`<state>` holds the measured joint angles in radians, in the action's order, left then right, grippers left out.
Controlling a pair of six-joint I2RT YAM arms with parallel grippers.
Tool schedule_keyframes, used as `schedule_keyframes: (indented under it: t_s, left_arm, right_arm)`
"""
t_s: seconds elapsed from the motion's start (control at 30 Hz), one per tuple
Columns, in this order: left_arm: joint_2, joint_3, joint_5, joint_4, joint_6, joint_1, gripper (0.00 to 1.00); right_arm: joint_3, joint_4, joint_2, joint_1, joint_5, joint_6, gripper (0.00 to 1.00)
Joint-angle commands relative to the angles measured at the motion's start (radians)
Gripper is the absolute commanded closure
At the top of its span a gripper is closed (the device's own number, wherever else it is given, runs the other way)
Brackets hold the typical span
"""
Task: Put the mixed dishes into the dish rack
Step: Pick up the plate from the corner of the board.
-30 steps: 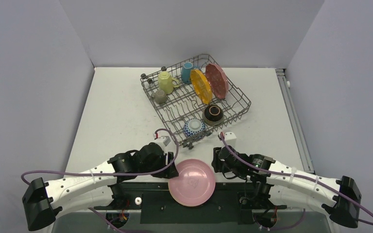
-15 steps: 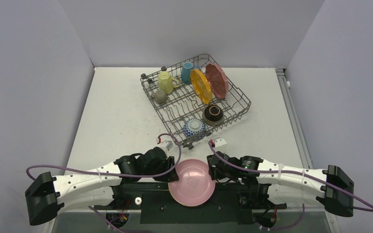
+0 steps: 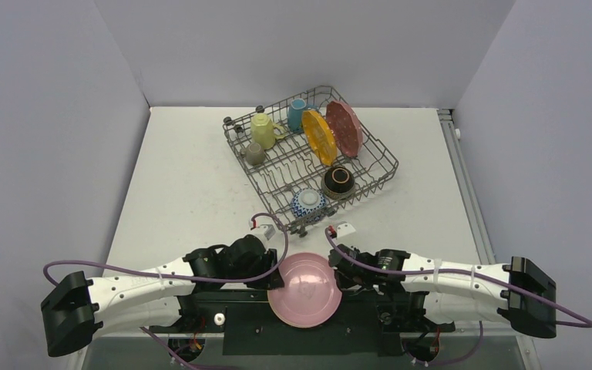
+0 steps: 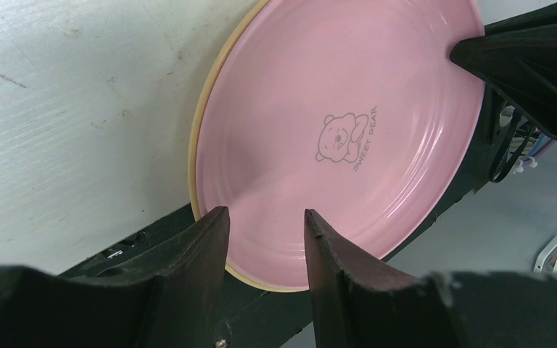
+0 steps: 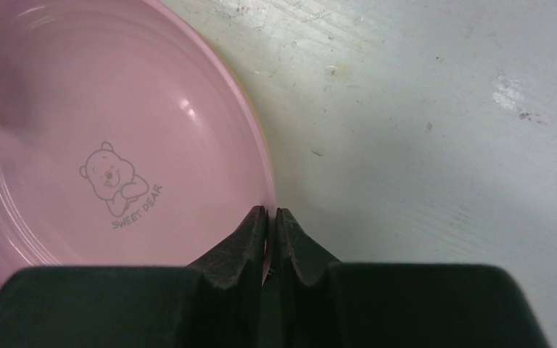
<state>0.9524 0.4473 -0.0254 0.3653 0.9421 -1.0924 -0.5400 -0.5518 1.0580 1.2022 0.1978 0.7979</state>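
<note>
The pink plate [image 3: 304, 289] lies flat at the near edge of the table [image 3: 185, 177], between my two arms, its near half hanging out past the edge over the black base [image 3: 277, 337]. My left gripper [image 4: 265, 214] sits at the plate's left rim with its fingers spread, the rim passing under the gap. My right gripper [image 5: 270, 210] is at the plate's right rim, its fingers pressed almost together on the rim, which runs into the thin slit between them. A tan edge [image 4: 201, 138] shows under the plate's left side; I cannot tell whether it is a second plate. Bare table lies wide to the left of the rack [image 3: 285, 166] and to its right. A narrower strip lies between the plate and the rack's near corner. Walls close the table on the left [image 3: 46, 116], the right [image 3: 547, 116] and the far side. The rack stands turned at an angle in the far middle. In its far left part are a yellow mug [image 3: 262, 129] and an olive mug [image 3: 255, 153]. A blue mug [image 3: 297, 114] stands at the far side. Beside it, an orange plate [image 3: 319, 137] and a red plate [image 3: 344, 128] stand on edge among the tines. A brown bowl [image 3: 338, 181] and a patterned bowl [image 3: 308, 203] sit near the rack's near rim.
</note>
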Motion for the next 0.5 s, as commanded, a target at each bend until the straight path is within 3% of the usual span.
schedule_keyframes:
  t_s: [0.0, 0.07, 0.3, 0.47]
  left_arm:
    - [0.000, -0.012, 0.009, -0.059, 0.015, -0.006, 0.61]
    - [-0.002, -0.015, 0.010, -0.059, 0.016, -0.006, 0.61]
    - [-0.015, -0.018, 0.016, -0.053, 0.017, -0.006, 0.60]
    - [-0.024, -0.015, 0.017, -0.041, 0.018, -0.006, 0.51]
  right_arm:
    - [-0.033, 0.006, 0.005, 0.013, 0.050, 0.004, 0.96]
    - [-0.039, -0.002, 0.003, 0.015, 0.064, 0.005, 1.00]
    - [-0.095, -0.073, 0.007, 0.069, 0.153, 0.029, 1.00]
    - [-0.153, -0.110, 0.021, 0.112, 0.212, 0.038, 1.00]
